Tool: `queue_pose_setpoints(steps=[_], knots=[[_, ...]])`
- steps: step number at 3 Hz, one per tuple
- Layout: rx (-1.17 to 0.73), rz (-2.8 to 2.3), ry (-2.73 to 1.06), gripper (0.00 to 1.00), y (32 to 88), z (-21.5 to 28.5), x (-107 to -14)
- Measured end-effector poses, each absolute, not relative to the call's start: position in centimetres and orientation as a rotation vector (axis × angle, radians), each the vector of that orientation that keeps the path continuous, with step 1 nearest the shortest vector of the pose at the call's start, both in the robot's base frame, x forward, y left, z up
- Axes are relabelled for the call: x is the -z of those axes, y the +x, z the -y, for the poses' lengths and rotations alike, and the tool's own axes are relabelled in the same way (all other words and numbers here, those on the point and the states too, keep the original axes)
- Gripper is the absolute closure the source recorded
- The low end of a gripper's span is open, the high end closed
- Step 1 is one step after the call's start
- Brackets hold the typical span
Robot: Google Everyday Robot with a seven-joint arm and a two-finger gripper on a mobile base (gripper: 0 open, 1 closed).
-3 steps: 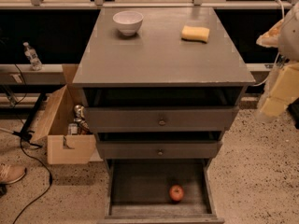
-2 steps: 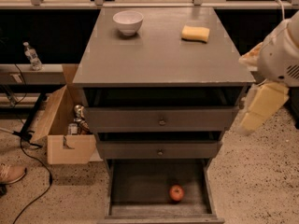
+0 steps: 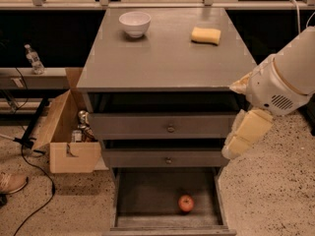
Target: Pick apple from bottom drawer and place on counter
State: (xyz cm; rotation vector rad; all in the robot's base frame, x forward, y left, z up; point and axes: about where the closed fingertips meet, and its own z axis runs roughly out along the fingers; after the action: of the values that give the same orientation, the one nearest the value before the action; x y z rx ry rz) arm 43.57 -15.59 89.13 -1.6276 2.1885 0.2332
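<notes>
The small red apple (image 3: 186,203) lies inside the open bottom drawer (image 3: 167,220), right of the middle of its floor. The counter (image 3: 167,58) is the flat grey-brown top of the cabinet. My gripper (image 3: 244,135) hangs from the white arm at the right, beside the cabinet's right edge at the height of the two upper drawers. It is above and to the right of the apple, well apart from it, and holds nothing that I can see.
A white bowl (image 3: 135,23) and a yellow sponge (image 3: 206,35) sit at the back of the counter. The two upper drawers with knobs (image 3: 170,129) are pushed in. A cardboard box (image 3: 66,132) stands on the floor to the left, with a cable and a shoe near it.
The arm and gripper have moved left and down, from the right edge of the view to beside the cabinet's right side. The apple and drawers have not moved.
</notes>
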Motion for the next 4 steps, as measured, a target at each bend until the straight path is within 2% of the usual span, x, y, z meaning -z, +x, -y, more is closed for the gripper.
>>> queue_pose_setpoints(steps=[2, 4], knots=[[-0.319, -2.120, -1.607, 0.00, 43.8, 16.8, -79.9], [-0.532, -2.016, -1.529, 0.00, 44.6, 18.4, -68.7]])
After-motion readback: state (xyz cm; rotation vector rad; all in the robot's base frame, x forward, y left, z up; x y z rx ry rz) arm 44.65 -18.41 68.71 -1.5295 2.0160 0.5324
